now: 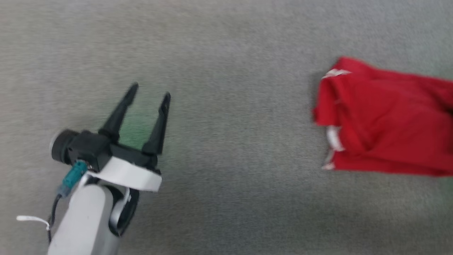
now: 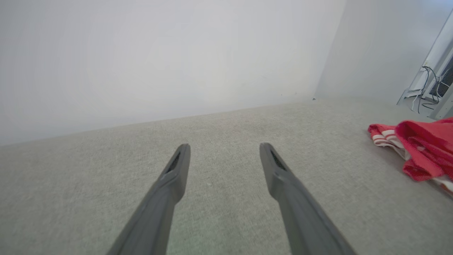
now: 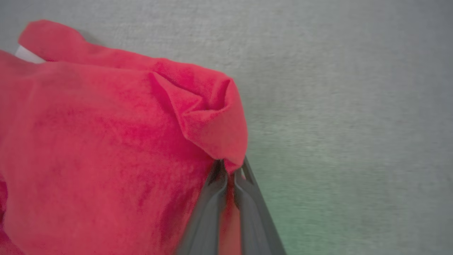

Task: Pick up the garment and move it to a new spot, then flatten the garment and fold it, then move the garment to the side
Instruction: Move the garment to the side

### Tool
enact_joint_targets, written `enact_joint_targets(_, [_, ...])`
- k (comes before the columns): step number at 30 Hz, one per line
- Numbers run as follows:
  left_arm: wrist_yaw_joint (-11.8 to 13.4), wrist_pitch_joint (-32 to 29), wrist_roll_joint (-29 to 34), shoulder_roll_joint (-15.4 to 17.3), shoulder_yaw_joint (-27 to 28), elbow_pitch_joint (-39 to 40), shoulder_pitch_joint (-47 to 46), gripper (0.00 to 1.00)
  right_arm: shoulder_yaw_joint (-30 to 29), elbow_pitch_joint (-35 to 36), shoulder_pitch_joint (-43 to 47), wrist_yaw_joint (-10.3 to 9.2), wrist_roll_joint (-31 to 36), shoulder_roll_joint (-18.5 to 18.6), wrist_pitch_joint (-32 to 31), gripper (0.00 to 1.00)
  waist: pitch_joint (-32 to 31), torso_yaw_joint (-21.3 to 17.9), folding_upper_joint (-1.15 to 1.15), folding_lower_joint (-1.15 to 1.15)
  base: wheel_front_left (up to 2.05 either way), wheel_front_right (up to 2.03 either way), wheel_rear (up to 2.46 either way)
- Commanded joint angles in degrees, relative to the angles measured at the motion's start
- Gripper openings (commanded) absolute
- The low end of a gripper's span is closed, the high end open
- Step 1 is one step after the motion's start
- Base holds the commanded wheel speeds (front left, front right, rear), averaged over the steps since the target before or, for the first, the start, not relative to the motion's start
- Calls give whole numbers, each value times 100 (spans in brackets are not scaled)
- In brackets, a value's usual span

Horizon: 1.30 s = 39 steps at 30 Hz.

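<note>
- My right hand (image 3: 231, 165), fingers drawn narrow, pinches a fold at the edge of the garment (image 3: 106, 141). Red cloth bunches over the tips and runs down between them, so I judge the bite has taken a gathered fold, not a single layer.
- The garment lies folded in a compact bundle on the grey carpeted floor (image 1: 230, 177), red body uppermost. White and striped trim peeks out along the side that faces my left hand.
- I cannot tell whether the pinched edge has left the floor.
- My left hand (image 1: 150, 90) moves well apart from the garment, fingers spread wide and holding nothing. It points across bare carpet toward the white wall (image 2: 159, 60). I read it as moving clear so that one hand can make the lift.
- Beyond the garment, in the left wrist view, dark cables (image 2: 426, 88) hang beside a pale frame.
- By my judgement the job is at its last step. The pinch is made, but the lift and the carry to the side are not yet done. Flattening and folding are done; only setting aside remains.
- A hold at one edge could let the soft shirt come unfolded, so I judge the next move calls for a low carry to the side. The risk is cloth sliding out of so small a bite.
</note>
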State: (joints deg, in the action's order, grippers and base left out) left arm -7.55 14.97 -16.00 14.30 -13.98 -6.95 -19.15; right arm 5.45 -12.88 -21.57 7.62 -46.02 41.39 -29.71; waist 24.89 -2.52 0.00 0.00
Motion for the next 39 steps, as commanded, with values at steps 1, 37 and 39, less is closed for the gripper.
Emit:
enact_joint_targets(1, [15, 30, 99, 133, -78, 73, -245, 100, -237, -29, -5, -21, 123, 148, 85, 0, 291, -324, 0, 0, 0, 0, 0])
enact_joint_targets(37, [15, 30, 24, 815, -1273, 316, -3427, 100, -1473, -3878, -3094, -15, 1534, 810, 1880, 48, 2145, -476, 0, 0, 0, 0, 0])
enact_joint_targets(39, [15, 30, 47, 785, -1222, 298, -3343, 100, -1377, -3968, -3148, -15, 1569, 812, 2055, 100, 2058, -469, 0, 0, 0, 0, 0])
